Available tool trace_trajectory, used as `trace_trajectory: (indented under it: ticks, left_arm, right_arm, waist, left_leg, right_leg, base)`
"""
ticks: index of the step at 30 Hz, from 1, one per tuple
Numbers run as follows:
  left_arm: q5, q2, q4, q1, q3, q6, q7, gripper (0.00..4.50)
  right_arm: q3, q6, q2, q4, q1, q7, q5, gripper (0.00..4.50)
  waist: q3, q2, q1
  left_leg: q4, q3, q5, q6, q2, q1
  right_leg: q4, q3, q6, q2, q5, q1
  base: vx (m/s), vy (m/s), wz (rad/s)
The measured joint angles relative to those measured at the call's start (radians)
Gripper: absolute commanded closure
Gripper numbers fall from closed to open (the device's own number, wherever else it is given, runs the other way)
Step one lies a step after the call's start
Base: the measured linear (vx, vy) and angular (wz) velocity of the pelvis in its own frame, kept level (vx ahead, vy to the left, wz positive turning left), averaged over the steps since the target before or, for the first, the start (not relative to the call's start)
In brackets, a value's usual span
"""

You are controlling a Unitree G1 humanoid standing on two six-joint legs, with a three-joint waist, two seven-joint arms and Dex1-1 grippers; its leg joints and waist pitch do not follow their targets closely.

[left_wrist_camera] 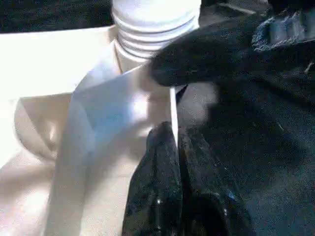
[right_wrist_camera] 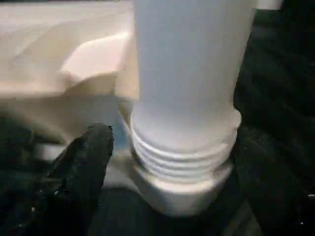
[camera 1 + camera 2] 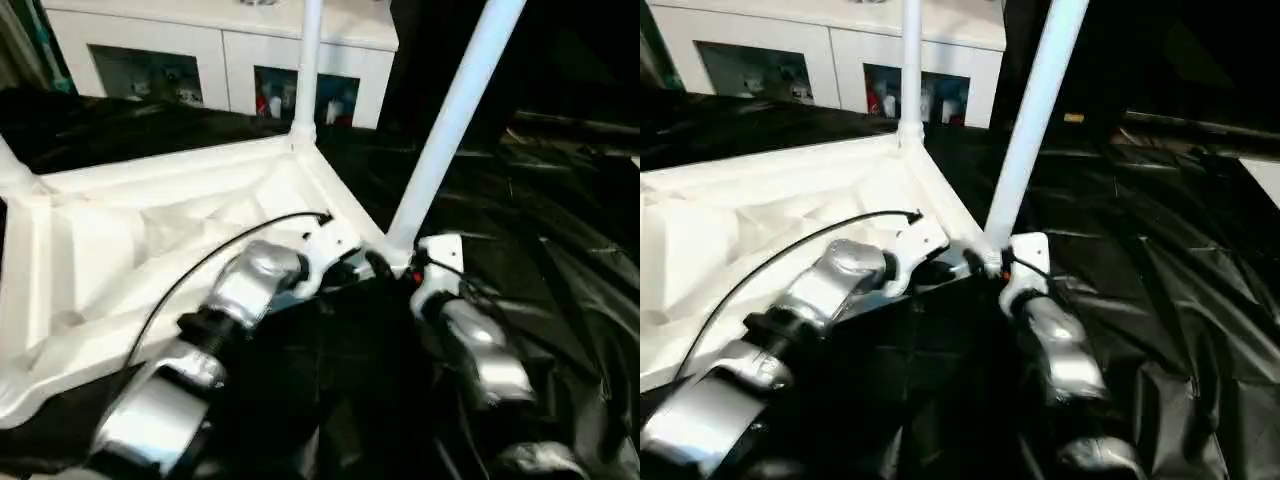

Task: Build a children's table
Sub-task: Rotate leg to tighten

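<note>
The table (image 3: 150,230) lies upside down on the black cloth (image 3: 560,300), ribbed underside up, taking up the left half of the head views. Three legs can be counted: one stub at the far-left corner (image 3: 12,170), cut off by the picture's edge, one upright at the far corner (image 3: 308,60), and one at the near corner (image 3: 450,120), leaning a little to the right.

The left gripper (image 1: 174,162) has its two black fingers pressed together, clamped on the thin edge of the table's rim just beside the near corner socket (the rim's edge runs between the fingertips in the left wrist view).

To the right, the near leg's threaded end (image 2: 179,157) sits in its socket with several thread rings still showing above the collar. The right gripper (image 3: 400,268) is at the foot of this leg; one black finger (image 2: 81,167) stands beside the threads with a gap between, so the jaws look spread and not gripping.

Behind the cloth stands one white cabinet (image 3: 220,50) with glass doors.
</note>
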Motion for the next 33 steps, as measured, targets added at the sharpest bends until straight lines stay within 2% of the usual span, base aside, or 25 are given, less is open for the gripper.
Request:
trace_trajectory:
  ticks: [5, 9, 13, 14, 16, 18, 20, 26, 33]
  left_arm:
    - [-0.018, 0.069, -0.058, 0.031, -0.008, -0.065, -0.111, 4.5]
    - [-0.056, 0.139, -0.136, 0.077, -0.027, -0.087, -0.251, 4.5]
    - [-0.067, 0.161, -0.163, 0.094, -0.034, -0.091, -0.309, 4.5]
    - [-0.068, 0.163, -0.171, 0.099, -0.037, -0.092, -0.318, 4.5]
    - [-0.068, 0.168, -0.176, 0.103, -0.037, -0.097, -0.329, 4.5]
    - [-0.071, 0.172, -0.176, 0.105, -0.037, -0.104, -0.334, 4.5]
    - [-0.073, 0.176, -0.179, 0.107, -0.037, -0.105, -0.335, 4.5]
    - [-0.074, 0.18, -0.184, 0.11, -0.037, -0.105, -0.341, 4.5]
    - [-0.073, 0.168, -0.18, 0.109, -0.033, -0.09, -0.325, 4.5]
  right_arm:
    - [0.017, 0.029, -0.082, -0.07, 0.033, 0.162, 0.029, 0.59]
    - [0.049, 0.058, -0.155, -0.144, 0.074, 0.322, 0.046, 0.59]
    - [0.07, 0.085, -0.188, -0.173, 0.09, 0.401, 0.07, 0.59]
    - [0.074, 0.09, -0.197, -0.181, 0.095, 0.414, 0.072, 0.76]
    - [0.08, 0.093, -0.202, -0.183, 0.095, 0.435, 0.074, 0.76]
    - [0.082, 0.096, -0.202, -0.184, 0.095, 0.447, 0.075, 1.1]
    - [0.082, 0.104, -0.202, -0.189, 0.095, 0.457, 0.076, 1.13]
    - [0.087, 0.11, -0.202, -0.193, 0.095, 0.471, 0.078, 1.66]
    - [0.078, 0.108, -0.176, -0.184, 0.096, 0.433, 0.073, 1.74]
  waist:
    - [0.0, 0.001, 0.004]
    - [0.001, 0.002, 0.011]
    - [0.001, 0.002, 0.019]
    - [0.001, 0.002, 0.022]
    - [0.001, 0.002, 0.026]
    - [0.001, 0.002, 0.027]
    - [0.001, 0.002, 0.028]
    - [0.001, 0.002, 0.028]
    - [0.001, 0.001, 0.027]
  left_leg:
    - [-0.002, 0.001, 0.003, 0.005, 0.001, -0.008]
    - [-0.001, 0.001, 0.003, 0.005, 0.001, -0.01]
    - [0.001, 0.002, 0.003, 0.005, 0.001, -0.011]
    - [0.001, 0.002, 0.003, 0.005, 0.001, -0.011]
    - [0.001, 0.002, 0.003, 0.005, 0.001, -0.011]
    - [0.002, 0.002, 0.003, 0.005, 0.001, -0.01]
    - [0.002, 0.002, 0.003, 0.005, 0.001, -0.01]
    - [0.003, 0.002, 0.003, 0.005, 0.001, -0.011]
    - [0.005, 0.002, 0.003, 0.005, 0.001, -0.01]
  right_leg:
    - [0.001, 0.0, -0.001, 0.001, -0.001, -0.01]
    - [0.001, 0.0, -0.002, 0.001, -0.001, -0.011]
    - [0.001, 0.0, -0.002, 0.0, -0.001, -0.011]
    - [0.001, 0.0, -0.002, 0.0, -0.001, -0.011]
    - [0.002, 0.0, -0.002, 0.0, -0.001, -0.011]
    - [0.003, 0.0, -0.002, 0.0, -0.001, -0.011]
    - [0.004, 0.0, -0.002, 0.0, -0.001, -0.011]
    - [0.005, 0.0, -0.002, 0.0, -0.001, -0.012]
    - [0.007, 0.001, -0.002, 0.0, -0.001, -0.011]
  base:
    - [0.0, 0.0, 0.0]
    - [0.0, 0.0, 0.0]
    - [0.0, 0.0, 0.0]
    - [0.0, 0.0, 0.0]
    - [0.0, 0.0, 0.0]
    - [0.0, 0.0, 0.0]
    - [0.0, 0.0, 0.0]
    - [0.0, 0.0, 0.0]
    - [0.0, 0.0, 0.0]
